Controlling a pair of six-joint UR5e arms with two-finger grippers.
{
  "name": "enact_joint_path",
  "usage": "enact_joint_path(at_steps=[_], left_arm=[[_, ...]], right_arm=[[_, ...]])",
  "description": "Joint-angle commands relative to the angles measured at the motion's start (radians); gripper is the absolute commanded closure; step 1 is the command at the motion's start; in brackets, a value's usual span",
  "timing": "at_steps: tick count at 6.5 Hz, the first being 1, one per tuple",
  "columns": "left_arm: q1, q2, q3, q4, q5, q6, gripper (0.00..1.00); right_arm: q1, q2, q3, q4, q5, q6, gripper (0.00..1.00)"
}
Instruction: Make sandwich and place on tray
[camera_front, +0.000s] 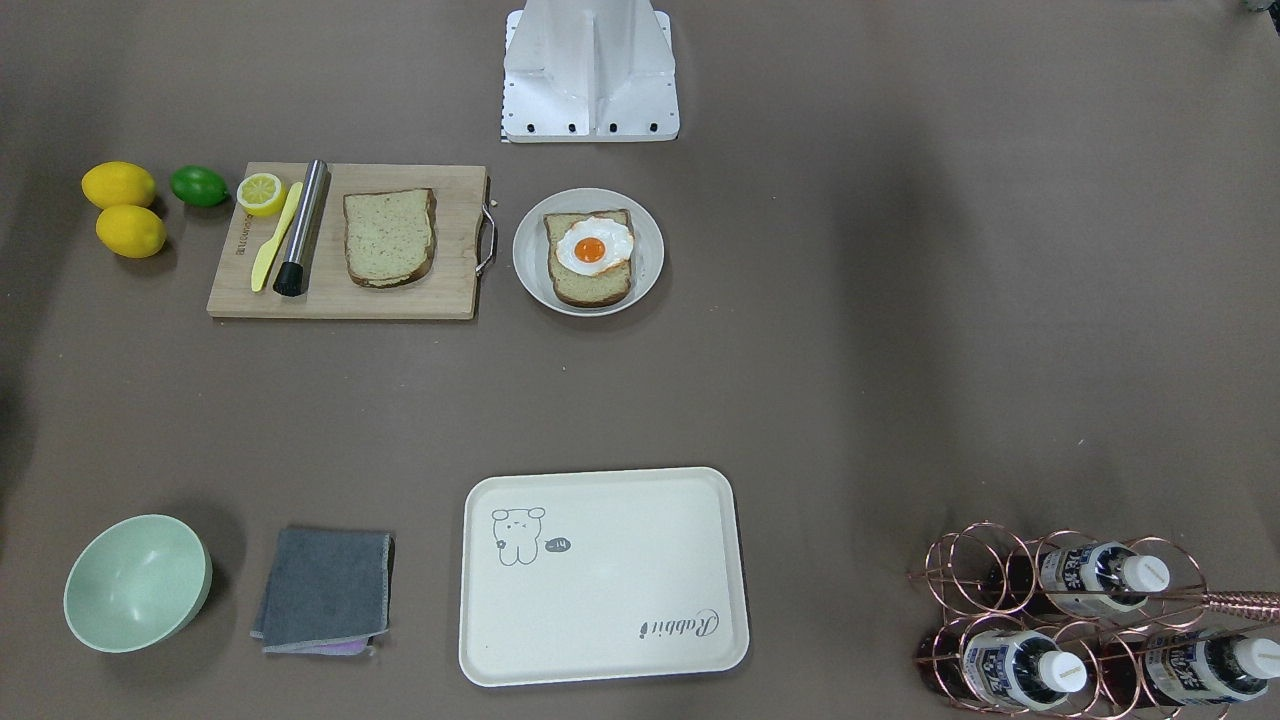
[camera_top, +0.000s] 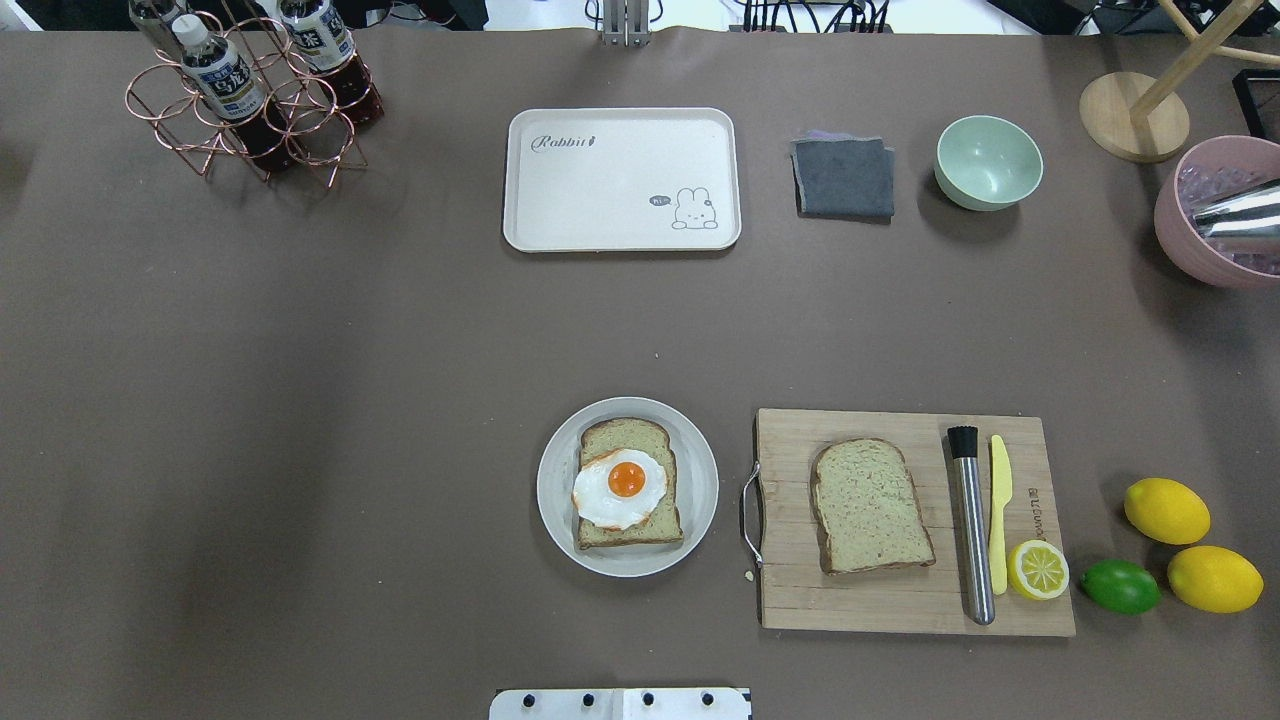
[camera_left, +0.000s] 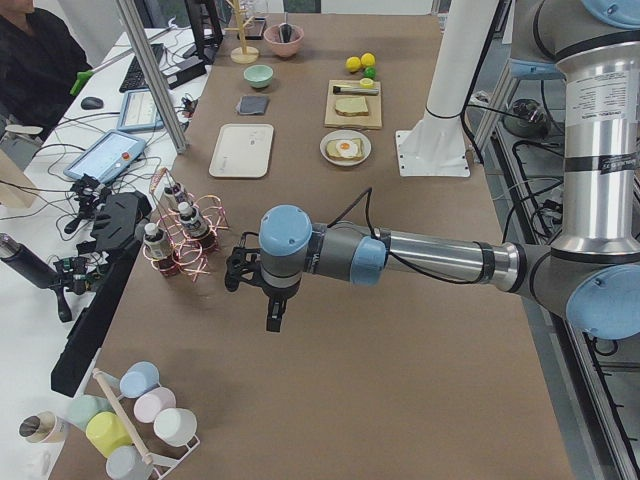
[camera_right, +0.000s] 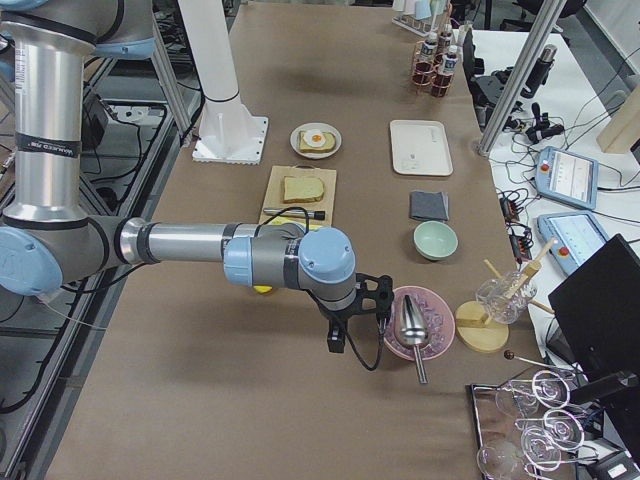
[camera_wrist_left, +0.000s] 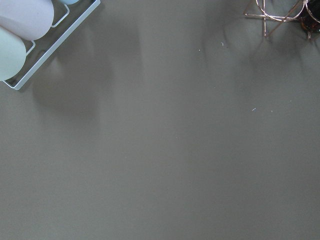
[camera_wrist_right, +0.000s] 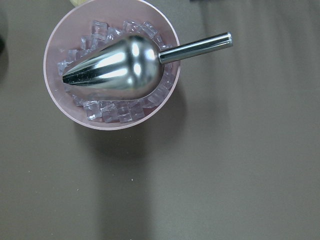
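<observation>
A round pale-grey plate (camera_front: 530, 250) holds one bread slice (camera_front: 590, 287) with a fried egg (camera_front: 593, 247) on top; it also shows in the overhead view (camera_top: 555, 490). A second bread slice (camera_front: 389, 237) lies on the wooden cutting board (camera_front: 450, 290) beside the plate. The cream tray (camera_front: 620, 590) with the bear drawing sits bare across the table. My left gripper (camera_left: 274, 318) hangs over bare table near the bottle rack, far from the food. My right gripper (camera_right: 336, 343) hangs beside a pink bowl. I cannot tell whether either is open or shut.
On the board lie a steel muddler (camera_front: 302, 226), a yellow knife (camera_front: 274, 238) and a half lemon (camera_front: 261, 193). Two lemons (camera_front: 119, 185) and a lime (camera_front: 199, 186) sit beside it. A green bowl (camera_front: 137, 582), grey cloth (camera_front: 325, 590), bottle rack (camera_front: 1060, 620) and ice bowl with scoop (camera_wrist_right: 112, 70) stand around.
</observation>
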Motion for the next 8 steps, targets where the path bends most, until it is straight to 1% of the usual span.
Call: enact_joint_path(at_steps=[1, 8], left_arm=[[0.001, -0.002, 0.012, -0.029, 0.000, -0.006, 0.02], [0.001, 0.000, 0.009, -0.037, -0.002, 0.001, 0.02]], right_arm=[[0.000, 0.004, -0.001, -0.001, 0.000, 0.003, 0.00], [-0.002, -0.002, 0.015, 0.000, 0.003, 0.001, 0.00]])
